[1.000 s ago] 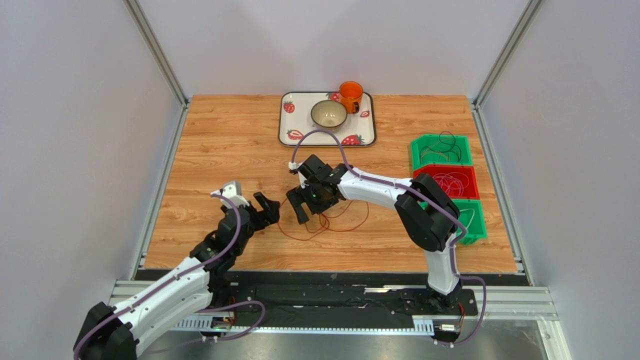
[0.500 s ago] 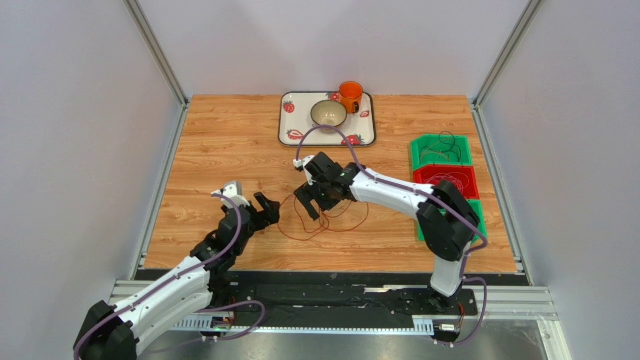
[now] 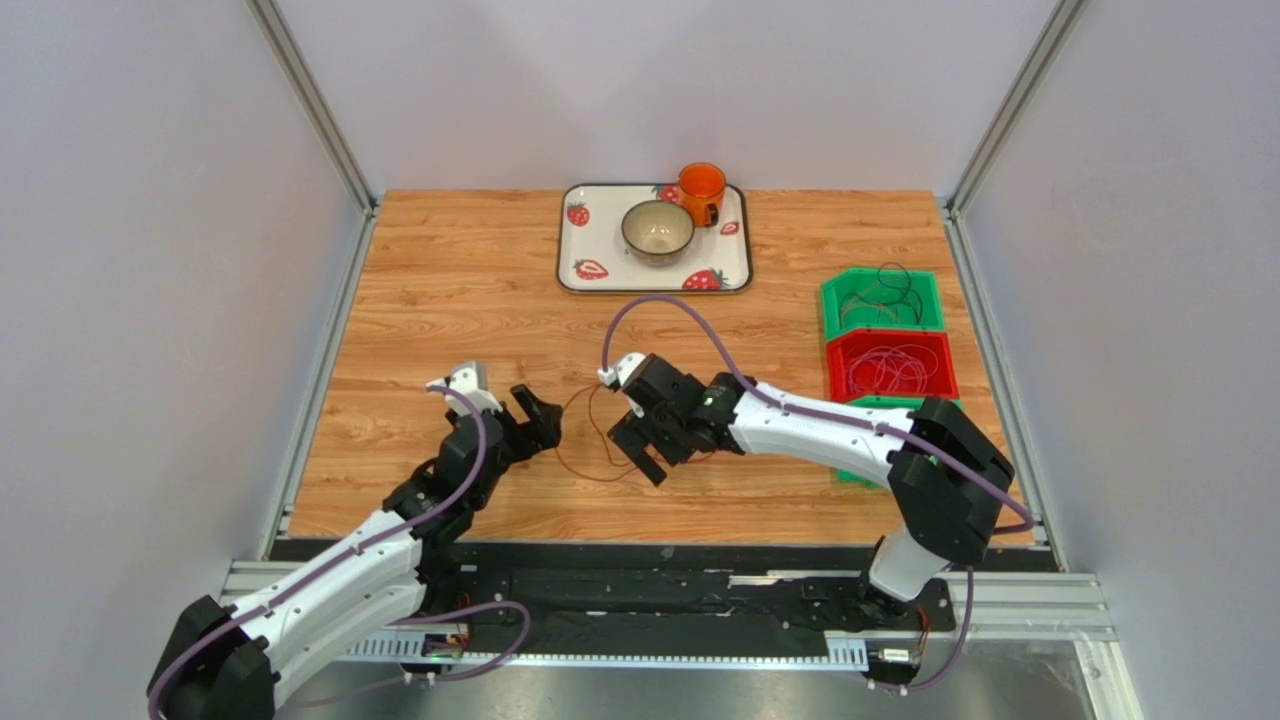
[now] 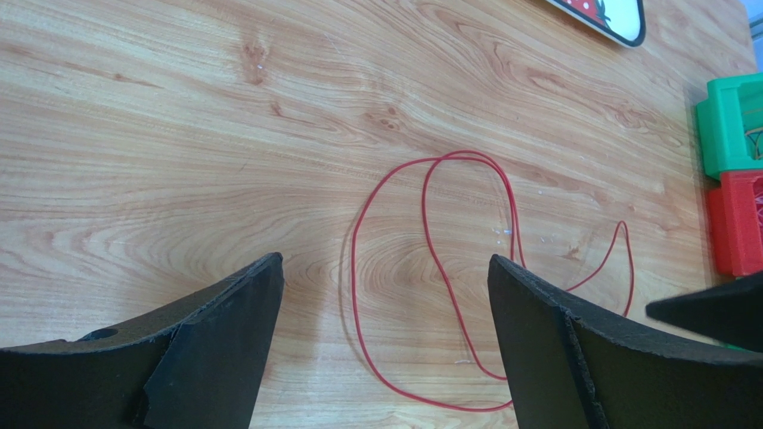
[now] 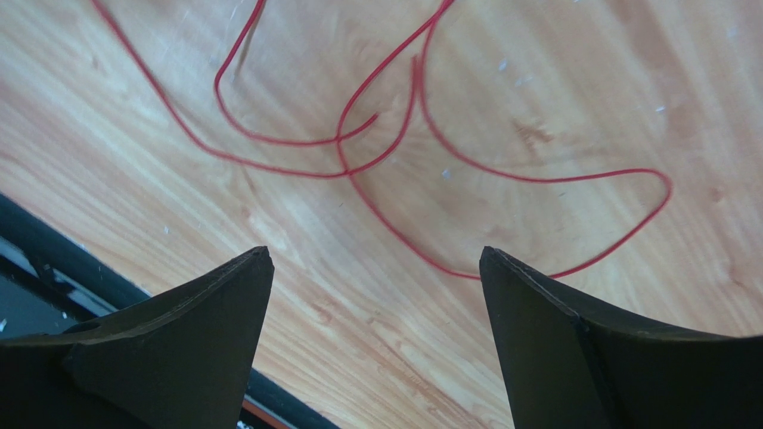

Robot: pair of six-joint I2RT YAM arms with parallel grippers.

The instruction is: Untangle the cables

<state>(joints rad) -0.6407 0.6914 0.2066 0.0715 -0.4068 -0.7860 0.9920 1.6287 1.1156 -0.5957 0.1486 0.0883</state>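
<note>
A thin red cable (image 3: 586,473) lies in loose crossing loops on the wooden table between my two grippers. In the left wrist view the red cable (image 4: 353,259) lies flat ahead of and between my fingers, not touched. My left gripper (image 3: 534,422) is open and empty just left of the loops. My right gripper (image 3: 640,446) is open and empty just right of them, low over the table. In the right wrist view the red cable (image 5: 439,266) crosses itself ahead of the open fingers. Other thin cables lie coiled in the bins at the right.
A green bin (image 3: 881,281) and a red bin (image 3: 893,342) with coiled cables stand at the right edge, another green bin partly behind my right arm. A strawberry tray (image 3: 576,248) at the back holds a bowl (image 3: 658,228) and an orange cup (image 3: 700,191).
My right gripper has moved toward the near edge and a little right, away from the tray. The red loops lie about where they were, now partly hidden by the right gripper. The left arm has hardly moved.
</note>
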